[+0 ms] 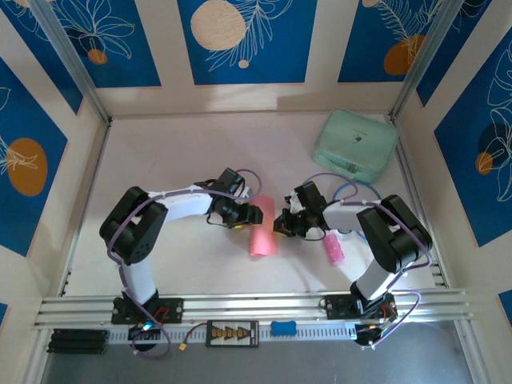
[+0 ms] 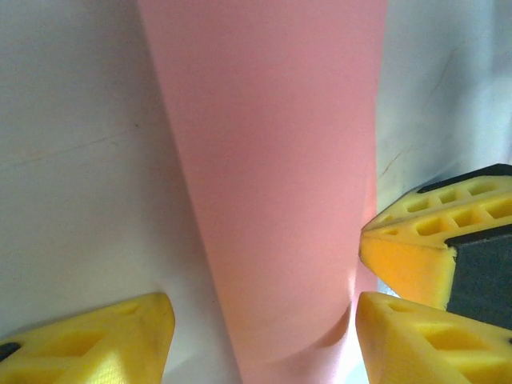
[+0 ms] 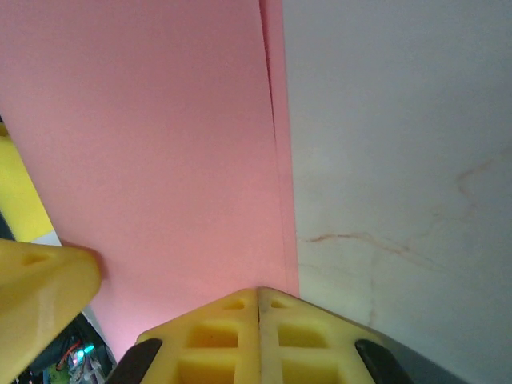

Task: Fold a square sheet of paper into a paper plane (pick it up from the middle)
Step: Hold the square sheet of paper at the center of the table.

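The square sheet of paper lies folded into a long narrow salmon-pink strip on the white table, between my two grippers. In the left wrist view the paper tapers toward the camera. My left gripper is open, with one yellow finger on each side of the strip and a small dent in the paper near the right finger. From above, the left gripper is at the strip's left side. My right gripper is shut. Its joined tips rest on the paper beside its layered right edge.
A mint-green rounded case stands at the back right. A small bright-pink stick lies near the right arm's base. One right-gripper finger sits close beside my left gripper. Aluminium rails run along the near edge.
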Robot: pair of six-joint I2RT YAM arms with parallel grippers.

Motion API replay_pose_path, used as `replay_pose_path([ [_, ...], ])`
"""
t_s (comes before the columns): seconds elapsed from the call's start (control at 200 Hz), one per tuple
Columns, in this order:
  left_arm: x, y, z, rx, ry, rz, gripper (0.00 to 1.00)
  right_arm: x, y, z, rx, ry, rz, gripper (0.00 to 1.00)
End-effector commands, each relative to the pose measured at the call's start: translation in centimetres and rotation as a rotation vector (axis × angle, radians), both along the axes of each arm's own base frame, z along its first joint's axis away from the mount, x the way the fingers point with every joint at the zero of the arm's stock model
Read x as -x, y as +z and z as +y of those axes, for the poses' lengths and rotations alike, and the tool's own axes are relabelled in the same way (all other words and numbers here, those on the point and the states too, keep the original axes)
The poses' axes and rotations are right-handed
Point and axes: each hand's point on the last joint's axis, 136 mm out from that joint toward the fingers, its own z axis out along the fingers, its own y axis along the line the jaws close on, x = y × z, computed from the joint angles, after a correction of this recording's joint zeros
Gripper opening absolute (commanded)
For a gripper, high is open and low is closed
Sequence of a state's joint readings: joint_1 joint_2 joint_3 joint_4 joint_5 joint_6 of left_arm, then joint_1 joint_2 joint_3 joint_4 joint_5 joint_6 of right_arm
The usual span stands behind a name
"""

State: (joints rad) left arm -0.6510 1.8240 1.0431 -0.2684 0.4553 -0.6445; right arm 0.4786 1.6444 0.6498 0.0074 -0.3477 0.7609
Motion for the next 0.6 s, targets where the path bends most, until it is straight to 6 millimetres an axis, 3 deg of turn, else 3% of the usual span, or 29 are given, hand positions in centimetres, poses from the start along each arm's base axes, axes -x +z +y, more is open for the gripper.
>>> replay_pose_path([
  [0.0,0.25,0.53,-0.46,0.078,0.040,0.046,0.63,0.80,-0.29,-0.13,-0.012,0.054,0.036,0.03],
  [0.38,0.54,0.59,-1.33,0.140,0.043,0.067,0.52,0.94,-0.50,-0.16,-0.021,0.038,0.058,0.03],
  [0.595,0.53,0.83,-0.84,0.133,0.086,0.037,0.54,1.06,-0.70,-0.47,-0.021,-0.012,0.080,0.04],
])
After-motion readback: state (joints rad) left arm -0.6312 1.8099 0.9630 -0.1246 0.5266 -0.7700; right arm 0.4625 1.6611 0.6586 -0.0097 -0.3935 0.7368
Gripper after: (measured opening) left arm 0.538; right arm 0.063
